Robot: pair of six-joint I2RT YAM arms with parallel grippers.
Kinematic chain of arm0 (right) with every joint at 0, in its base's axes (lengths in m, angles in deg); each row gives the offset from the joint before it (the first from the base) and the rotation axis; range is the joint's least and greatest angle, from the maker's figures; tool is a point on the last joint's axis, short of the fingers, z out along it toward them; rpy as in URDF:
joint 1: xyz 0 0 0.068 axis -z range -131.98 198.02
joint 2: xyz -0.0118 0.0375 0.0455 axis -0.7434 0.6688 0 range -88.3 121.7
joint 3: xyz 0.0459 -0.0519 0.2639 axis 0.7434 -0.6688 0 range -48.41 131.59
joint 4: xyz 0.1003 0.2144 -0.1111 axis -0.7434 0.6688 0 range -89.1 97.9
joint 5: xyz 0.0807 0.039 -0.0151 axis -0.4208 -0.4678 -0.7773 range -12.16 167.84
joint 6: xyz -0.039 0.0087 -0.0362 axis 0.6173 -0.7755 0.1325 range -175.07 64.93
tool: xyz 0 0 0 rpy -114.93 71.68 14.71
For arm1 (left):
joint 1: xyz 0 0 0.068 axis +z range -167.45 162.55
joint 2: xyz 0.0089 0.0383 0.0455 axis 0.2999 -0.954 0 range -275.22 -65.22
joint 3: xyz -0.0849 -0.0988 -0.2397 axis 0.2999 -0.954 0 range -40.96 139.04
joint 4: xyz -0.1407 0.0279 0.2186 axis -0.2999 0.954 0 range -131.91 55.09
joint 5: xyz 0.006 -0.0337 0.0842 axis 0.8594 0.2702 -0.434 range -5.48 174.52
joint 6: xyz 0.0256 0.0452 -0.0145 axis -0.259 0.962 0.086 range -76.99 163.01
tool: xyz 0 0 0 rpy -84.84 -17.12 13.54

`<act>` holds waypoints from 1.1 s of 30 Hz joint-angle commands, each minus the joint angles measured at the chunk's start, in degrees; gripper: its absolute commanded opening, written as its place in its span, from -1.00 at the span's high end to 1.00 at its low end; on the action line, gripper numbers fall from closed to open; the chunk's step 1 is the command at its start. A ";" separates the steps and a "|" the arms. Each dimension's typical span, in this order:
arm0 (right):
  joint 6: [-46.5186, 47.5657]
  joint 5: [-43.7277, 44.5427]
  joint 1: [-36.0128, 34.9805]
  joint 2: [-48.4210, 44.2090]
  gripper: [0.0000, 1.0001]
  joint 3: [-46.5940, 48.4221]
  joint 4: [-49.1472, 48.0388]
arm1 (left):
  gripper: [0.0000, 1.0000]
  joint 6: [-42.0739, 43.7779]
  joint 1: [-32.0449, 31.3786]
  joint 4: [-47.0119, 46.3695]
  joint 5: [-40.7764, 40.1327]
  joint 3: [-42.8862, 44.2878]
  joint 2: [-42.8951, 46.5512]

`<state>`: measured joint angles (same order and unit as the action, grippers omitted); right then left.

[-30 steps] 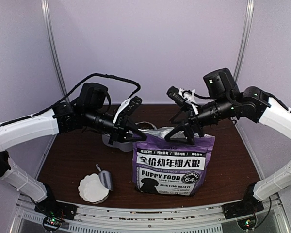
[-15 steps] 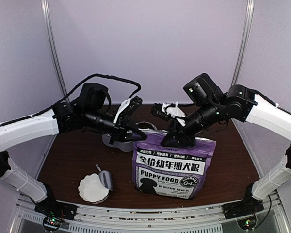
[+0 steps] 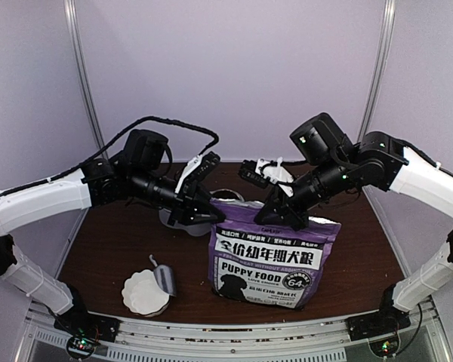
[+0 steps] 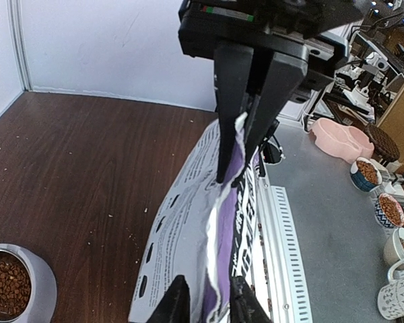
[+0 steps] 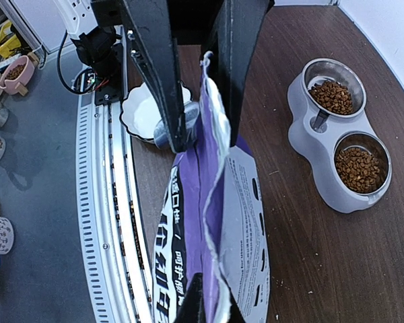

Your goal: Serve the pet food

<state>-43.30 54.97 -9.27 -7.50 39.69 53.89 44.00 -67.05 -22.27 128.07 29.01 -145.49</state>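
Bag (image 3: 268, 256), purple and white, stands upright on the table (image 3: 113, 241), ragged top edge uppermost. Right gripper (image 3: 275, 219): jaws pressed fully together on that top edge, about midway along it, with the film pinched flat between the fingers. Left gripper (image 3: 205, 213): jaws a little apart, straddling the same edge at its left corner. The right wrist view shows a gap on each side of the film, so the left gripper holds nothing. Pet food (image 5: 333, 96): reddish-brown kibble lying in both steel bowls of the pale double feeder (image 5: 306, 151), on the table behind the bag and below the left arm, not touching the bag. Crumbs lie scattered on the wood. White scalloped dish (image 3: 145, 292) sits at front left, metal scoop (image 3: 164, 280) lying against its rim, well apart from the feeder.
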 commanded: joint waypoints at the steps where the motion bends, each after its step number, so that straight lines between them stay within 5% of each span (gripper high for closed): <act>1: -0.76 -0.45 0.06 -0.82 1.00 -0.16 -0.71 | 0.55 -0.87 0.21 -2.08 3.86 0.28 0.84; 5: -0.95 -0.77 0.08 -0.47 1.00 -0.07 -0.81 | 0.60 -1.88 0.21 -3.95 4.49 -0.54 1.41; 11: -0.90 -0.77 0.07 -0.20 1.00 0.06 -0.81 | 1.00 -2.79 0.21 -5.84 4.58 -1.45 2.29; 16: -1.32 -1.35 0.08 0.13 0.96 0.53 -1.11 | 1.00 -2.54 0.21 -6.19 4.53 -1.92 2.57; 23: -2.11 -3.54 0.04 1.86 0.48 2.29 -2.02 | 1.00 -2.31 0.21 -6.19 4.77 -1.94 2.75; 33: -2.01 -5.07 -0.76 4.98 0.50 6.01 -1.61 | 1.00 -1.88 0.17 -5.72 4.69 -1.86 2.76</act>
<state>-44.98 51.56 -9.36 -3.70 43.38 53.45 41.84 -66.88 -24.89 130.85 27.26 -144.57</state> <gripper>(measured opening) 0.282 0.013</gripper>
